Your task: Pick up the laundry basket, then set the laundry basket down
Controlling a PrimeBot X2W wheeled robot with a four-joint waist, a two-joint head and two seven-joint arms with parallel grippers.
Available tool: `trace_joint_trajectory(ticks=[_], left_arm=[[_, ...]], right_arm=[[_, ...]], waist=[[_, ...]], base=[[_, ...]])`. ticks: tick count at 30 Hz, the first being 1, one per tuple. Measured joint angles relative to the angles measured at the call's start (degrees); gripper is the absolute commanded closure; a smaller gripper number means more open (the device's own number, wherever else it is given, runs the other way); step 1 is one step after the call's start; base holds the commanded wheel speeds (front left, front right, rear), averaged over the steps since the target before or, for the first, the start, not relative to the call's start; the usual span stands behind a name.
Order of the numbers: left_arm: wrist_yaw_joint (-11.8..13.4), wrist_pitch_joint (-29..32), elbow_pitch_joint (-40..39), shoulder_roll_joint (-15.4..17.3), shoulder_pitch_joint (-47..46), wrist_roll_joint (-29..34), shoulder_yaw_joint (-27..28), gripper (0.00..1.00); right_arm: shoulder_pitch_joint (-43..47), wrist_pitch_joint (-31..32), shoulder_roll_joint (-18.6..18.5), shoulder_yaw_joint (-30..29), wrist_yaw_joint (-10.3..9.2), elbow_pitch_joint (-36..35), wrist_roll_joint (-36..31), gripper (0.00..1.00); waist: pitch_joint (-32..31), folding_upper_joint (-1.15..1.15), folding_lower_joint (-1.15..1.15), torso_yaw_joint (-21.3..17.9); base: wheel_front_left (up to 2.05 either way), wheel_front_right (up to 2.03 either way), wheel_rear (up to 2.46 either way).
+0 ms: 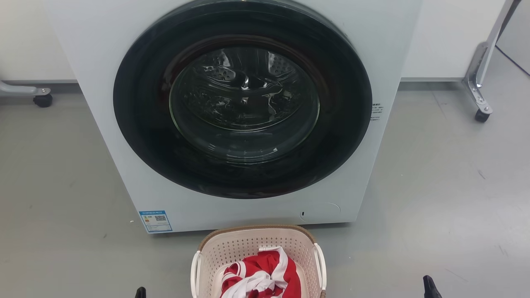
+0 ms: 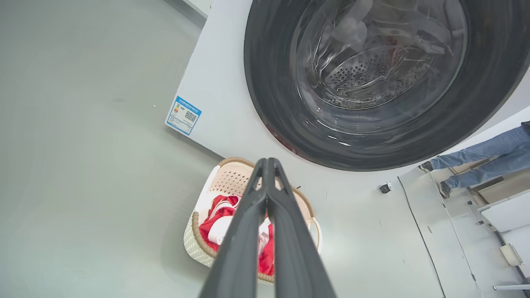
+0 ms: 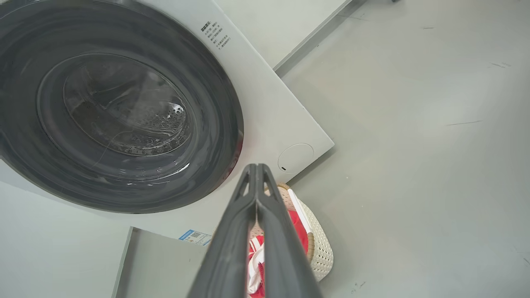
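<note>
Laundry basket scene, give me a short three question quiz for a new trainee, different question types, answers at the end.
1. True or false: the washing machine door is open.
2. What lies in the laundry basket? A red and white garment; B blue towels; C nothing.
3. Fill in: the left gripper and right gripper both have fingers ___, clear of the basket.
Key: 1 false; 2 A; 3 shut.

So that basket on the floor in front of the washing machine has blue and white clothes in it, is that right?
Not quite. The clothes in the laundry basket are red and white, not blue; the head view shows it plainly. The rest holds: the basket stands on the floor in front of the washing machine.
</note>
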Motion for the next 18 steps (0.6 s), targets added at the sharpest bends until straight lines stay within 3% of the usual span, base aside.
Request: trace_joint_trajectory(ticks=[18], left_arm=[[-2.79,3.99,1.01,-0.33,-2.80,-15.13,3.20,1.00]], right_arm=[[-2.50,3.94,0.09,-4.66,2.71,2.09,15.12,1.00]], waist=[[0.28,0.00,0.00,0.24]], base=[[0.00,0.00,0.00]])
